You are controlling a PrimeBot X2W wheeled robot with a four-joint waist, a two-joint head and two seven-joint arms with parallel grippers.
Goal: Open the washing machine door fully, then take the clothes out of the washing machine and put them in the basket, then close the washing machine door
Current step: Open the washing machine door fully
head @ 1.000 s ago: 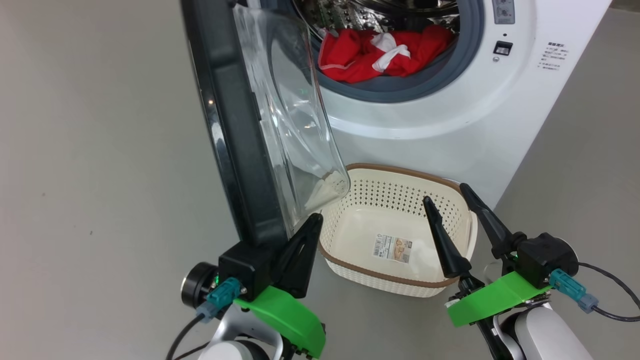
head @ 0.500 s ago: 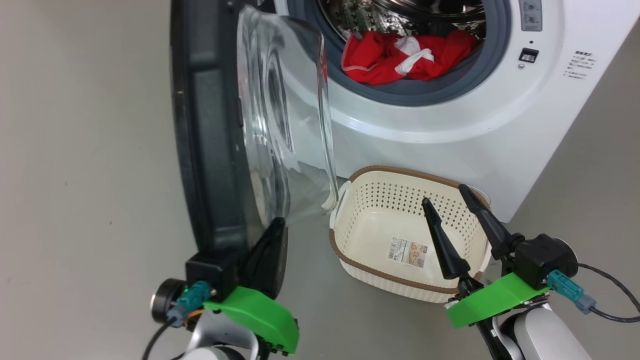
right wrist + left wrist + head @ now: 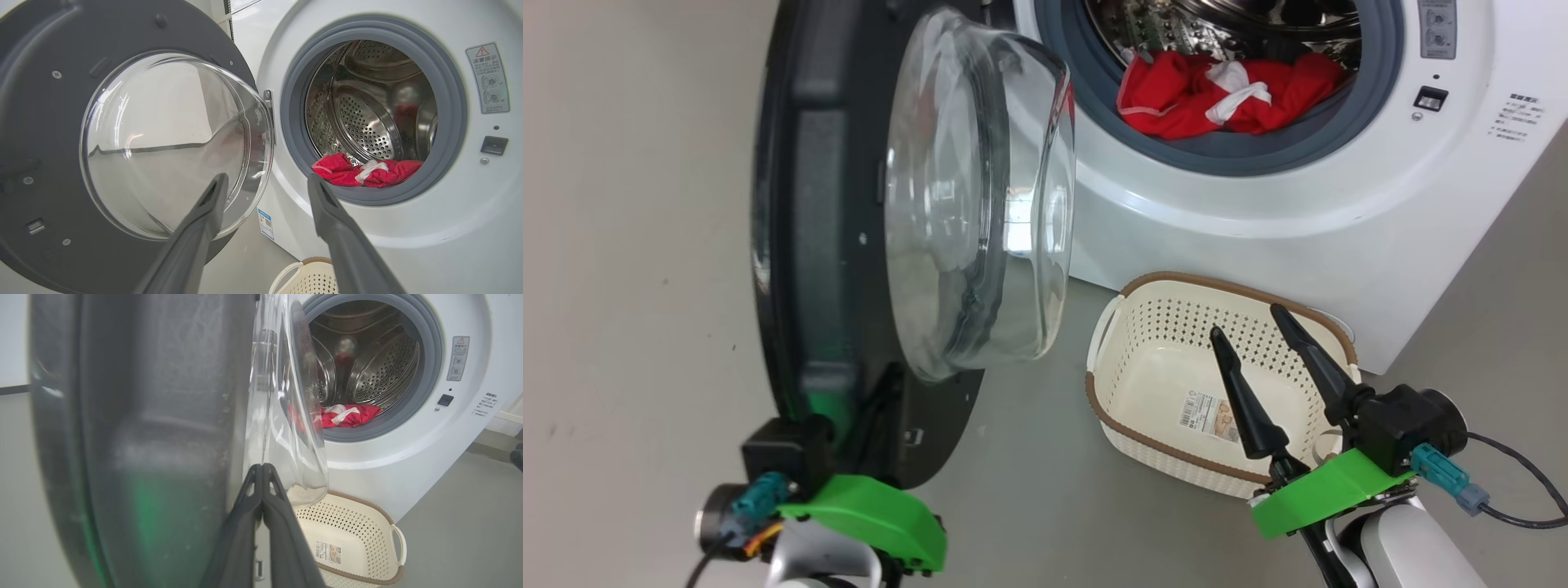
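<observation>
Clearance is growing: your left gripper (image 3: 261, 469), pinched closed at seven o'clock, is swinging the washing machine door (image 3: 849, 204) wider, while your right gripper (image 3: 1244, 320) is waiting spread and empty above the five-o'clock basket (image 3: 1143, 285).

We swing the washing machine door (image 3: 809, 204) wider, farther out from the washing machine (image 3: 1258, 204). Our left gripper (image 3: 261, 469) goes along with the door's low edge, away from the washing machine too.
</observation>
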